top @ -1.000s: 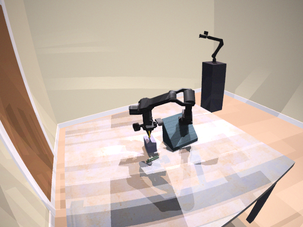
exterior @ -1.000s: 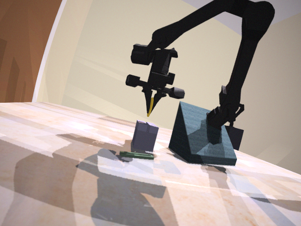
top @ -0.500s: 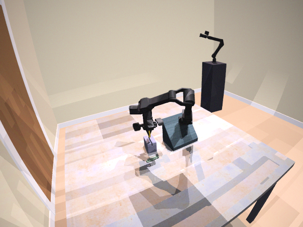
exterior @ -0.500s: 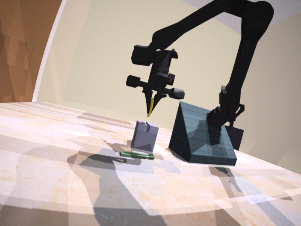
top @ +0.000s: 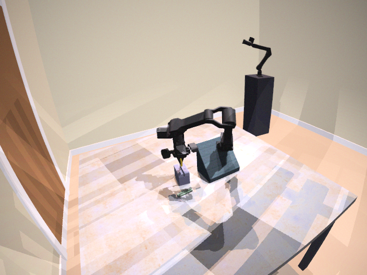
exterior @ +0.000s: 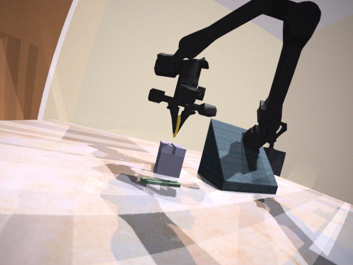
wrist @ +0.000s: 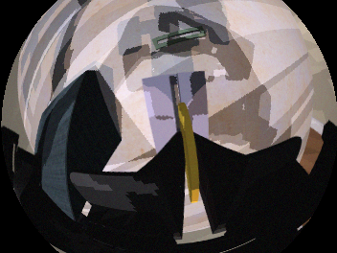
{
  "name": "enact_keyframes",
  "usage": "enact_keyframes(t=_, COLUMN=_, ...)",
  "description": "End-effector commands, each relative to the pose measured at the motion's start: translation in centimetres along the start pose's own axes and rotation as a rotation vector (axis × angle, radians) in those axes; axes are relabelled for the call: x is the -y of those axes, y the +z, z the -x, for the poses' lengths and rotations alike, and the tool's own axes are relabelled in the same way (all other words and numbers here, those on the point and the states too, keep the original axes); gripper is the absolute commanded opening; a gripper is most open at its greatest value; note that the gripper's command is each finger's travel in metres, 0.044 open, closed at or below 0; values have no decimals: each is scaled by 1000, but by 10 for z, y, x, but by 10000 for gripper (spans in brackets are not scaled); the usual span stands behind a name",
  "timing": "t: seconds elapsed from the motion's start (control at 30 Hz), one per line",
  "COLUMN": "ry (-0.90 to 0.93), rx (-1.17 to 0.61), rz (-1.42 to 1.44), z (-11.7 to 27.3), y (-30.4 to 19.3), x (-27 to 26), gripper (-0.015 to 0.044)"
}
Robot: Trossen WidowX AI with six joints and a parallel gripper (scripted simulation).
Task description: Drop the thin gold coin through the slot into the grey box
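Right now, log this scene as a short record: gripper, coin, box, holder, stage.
gripper: gripper shut on the coin, pointing down above the box
coin: gold coin edge-on between the fingers, lower edge clear of the lid
box: grey box closed, slot in its lid under the coin
holder: dark-green holder on the table in front of the box, no coin in it
stage: coin lifted, not yet dropped through the slot
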State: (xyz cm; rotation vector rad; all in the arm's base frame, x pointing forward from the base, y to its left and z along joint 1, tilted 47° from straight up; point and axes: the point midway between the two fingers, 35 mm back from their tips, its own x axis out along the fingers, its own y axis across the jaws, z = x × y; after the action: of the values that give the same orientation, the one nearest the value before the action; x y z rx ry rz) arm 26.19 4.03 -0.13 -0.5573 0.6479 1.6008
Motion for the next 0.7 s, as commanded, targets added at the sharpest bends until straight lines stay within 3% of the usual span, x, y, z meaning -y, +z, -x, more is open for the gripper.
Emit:
enact_keyframes(t=0.0, ry=0, rx=0, rz=-2, z=-3, y=1, x=0, gripper=0)
enact_keyframes(t=0.67, ry=0, rx=1, rz=-6, z=-11, y=1, x=-1, gripper=0)
